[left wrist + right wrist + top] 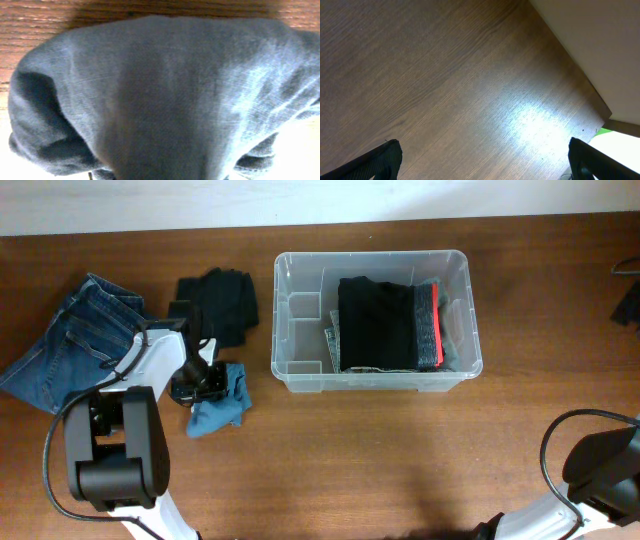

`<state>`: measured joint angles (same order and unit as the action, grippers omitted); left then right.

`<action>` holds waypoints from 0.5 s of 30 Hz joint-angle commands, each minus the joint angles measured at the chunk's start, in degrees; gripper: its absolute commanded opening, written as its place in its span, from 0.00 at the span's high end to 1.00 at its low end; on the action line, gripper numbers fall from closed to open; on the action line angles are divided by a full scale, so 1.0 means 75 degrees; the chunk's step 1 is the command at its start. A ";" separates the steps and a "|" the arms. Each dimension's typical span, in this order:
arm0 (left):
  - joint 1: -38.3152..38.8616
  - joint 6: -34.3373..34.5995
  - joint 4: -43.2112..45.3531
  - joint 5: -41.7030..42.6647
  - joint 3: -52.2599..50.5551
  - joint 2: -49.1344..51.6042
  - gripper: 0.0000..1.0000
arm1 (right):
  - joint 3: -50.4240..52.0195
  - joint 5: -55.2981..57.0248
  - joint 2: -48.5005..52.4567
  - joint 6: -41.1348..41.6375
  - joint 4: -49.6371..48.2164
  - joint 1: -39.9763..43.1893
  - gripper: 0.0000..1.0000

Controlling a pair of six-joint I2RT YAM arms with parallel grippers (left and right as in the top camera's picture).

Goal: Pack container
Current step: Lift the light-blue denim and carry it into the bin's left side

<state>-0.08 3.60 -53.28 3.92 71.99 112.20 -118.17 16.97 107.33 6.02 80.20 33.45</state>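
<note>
Blue cloth (165, 95) fills left wrist view; left gripper (200, 380) sits on it, almost fully closed. Container (372, 382) lies just rightward, long axis left-right. Right gripper (482, 155) wide open, empty, farther off.

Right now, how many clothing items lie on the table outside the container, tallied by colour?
Blue denim jeans: 1
Black garment: 1
Blue-grey cloth: 1
Total outside the container: 3
</note>
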 commanded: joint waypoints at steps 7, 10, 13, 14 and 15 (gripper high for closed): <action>-0.0035 0.0038 -0.1157 0.0073 0.0994 0.0510 1.00 | -0.0029 0.0114 -0.0003 0.0052 -0.0009 -0.0006 0.02; -0.0020 0.0044 -0.2174 0.0079 0.2200 0.0510 0.99 | -0.0029 0.0114 -0.0003 0.0052 -0.0009 -0.0006 0.02; 0.0041 0.0044 -0.3156 0.0073 0.3582 0.0510 1.00 | -0.0029 0.0114 -0.0003 0.0052 -0.0006 -0.0006 0.02; 0.0064 0.0096 -0.3416 0.0070 0.3993 0.0510 1.00 | -0.0029 0.0114 -0.0003 0.0052 -0.0009 -0.0006 0.02; 0.0096 0.0198 -0.3678 0.0076 0.4468 0.0510 0.99 | -0.0029 0.0114 -0.0003 0.0052 -0.0006 -0.0006 0.02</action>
<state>-0.05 3.81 -77.43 4.08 95.64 117.03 -118.17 16.97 107.33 5.98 80.18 33.45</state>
